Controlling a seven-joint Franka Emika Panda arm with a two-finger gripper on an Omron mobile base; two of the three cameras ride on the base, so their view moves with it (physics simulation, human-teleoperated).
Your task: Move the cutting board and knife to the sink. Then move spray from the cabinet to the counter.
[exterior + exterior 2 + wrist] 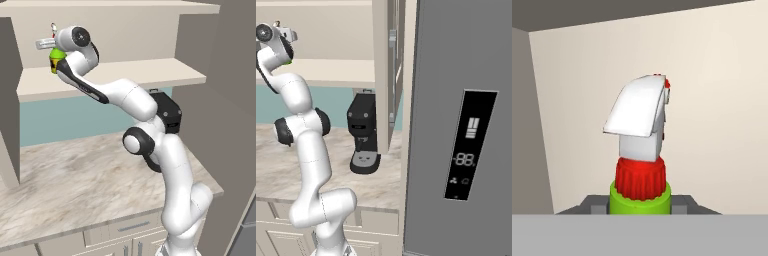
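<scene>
The gripper (640, 206) is closed around the spray (640, 150), a finger (594, 204) on each side of its green neck, inside the cabinet (115, 75), above the counter (75, 180).

We stretch our white arm up from the base, elbow bent, and level our claw (50, 52) at the small green spray bottle (640, 197), its tips flanking the bottle's neck.

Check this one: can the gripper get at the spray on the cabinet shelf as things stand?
Probably yes. The gripper is already at the spray, its dark fingers flanking the green neck, with nothing between them. It has closed on the spray.
</scene>
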